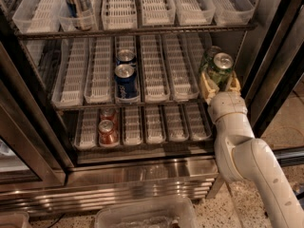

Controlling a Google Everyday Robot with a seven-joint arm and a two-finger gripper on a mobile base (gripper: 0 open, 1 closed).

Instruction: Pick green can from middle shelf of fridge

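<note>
View into the open fridge (142,175). At about 3 o'clock in the frame, the hand (219,83) of the white arm (247,160) reached up to the right end of the middle shelf (154,70), its two pale fingers (205,87) pinching the green can (220,70) from either side. The can stood upright, silver top showing. A second green can (210,56) stood just behind it, at 11 o'clock from the first. Two blue cans (126,82) sat in a central lane of the same shelf, at 9 o'clock from the hand. Two red cans (108,132) occupied the lower shelf (156,125), at 8 o'clock.
</note>
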